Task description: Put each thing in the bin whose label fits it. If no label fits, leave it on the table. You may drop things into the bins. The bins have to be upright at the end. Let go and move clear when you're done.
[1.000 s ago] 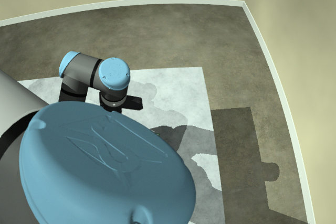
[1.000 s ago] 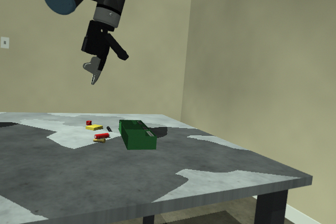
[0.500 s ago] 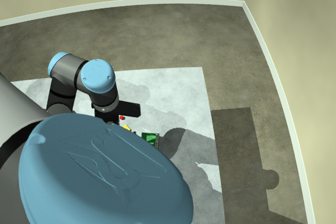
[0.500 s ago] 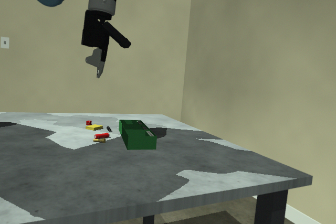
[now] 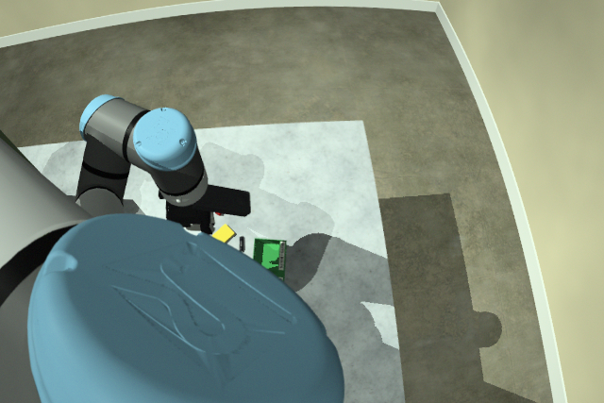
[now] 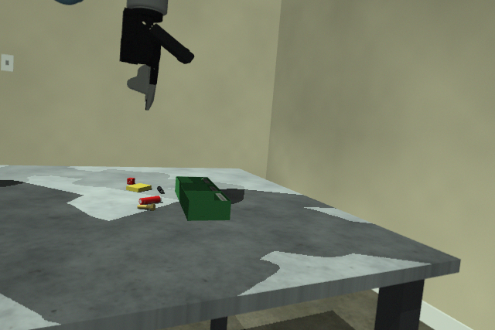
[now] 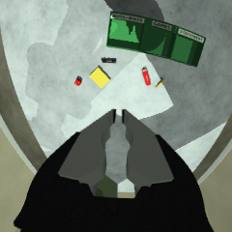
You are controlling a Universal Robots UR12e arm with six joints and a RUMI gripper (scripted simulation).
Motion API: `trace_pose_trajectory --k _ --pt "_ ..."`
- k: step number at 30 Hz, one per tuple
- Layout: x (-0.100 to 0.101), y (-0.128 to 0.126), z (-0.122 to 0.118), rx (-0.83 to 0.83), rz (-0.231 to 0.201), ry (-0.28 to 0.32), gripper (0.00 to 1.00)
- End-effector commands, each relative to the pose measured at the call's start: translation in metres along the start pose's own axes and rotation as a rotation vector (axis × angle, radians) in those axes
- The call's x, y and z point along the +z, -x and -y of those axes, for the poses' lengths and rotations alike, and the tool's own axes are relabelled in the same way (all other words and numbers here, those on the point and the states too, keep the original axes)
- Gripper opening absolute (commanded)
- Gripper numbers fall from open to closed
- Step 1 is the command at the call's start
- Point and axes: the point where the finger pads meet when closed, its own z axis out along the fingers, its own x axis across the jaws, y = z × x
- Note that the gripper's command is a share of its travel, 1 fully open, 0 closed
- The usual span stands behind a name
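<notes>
Counted five loose things, one of each kind, all lying on the grey mottled table. Taking the wrist view as clock face, started from one flat yellow block. Found one small red die near it at nine o'clock, one small black elongated piece, material unclear at one, one red cylinder with pale ends at three, and one brass-coloured bolt just beyond. Saw three joined green bins upright at two, labelled for nuts and bolts, games and stationery. Noted one black-and-grey gripper at five, above the table, jaws nearly together, gripping nothing.
</notes>
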Motion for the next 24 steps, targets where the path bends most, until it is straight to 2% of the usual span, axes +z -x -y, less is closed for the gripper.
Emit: trace_pose_trajectory --k 1,5,8,10,24 --pt "-0.001 0.0 0.0 0.0 0.0 -0.002 0.04" --pt "0.018 -0.025 0.012 0.171 0.0 -0.002 0.04" --pt "0.032 -0.044 0.022 0.171 0.0 -0.002 0.04" --pt "0.032 -0.044 0.022 0.171 0.0 -0.002 0.04" --pt "0.096 -0.13 0.064 0.171 0.0 -0.002 0.04"
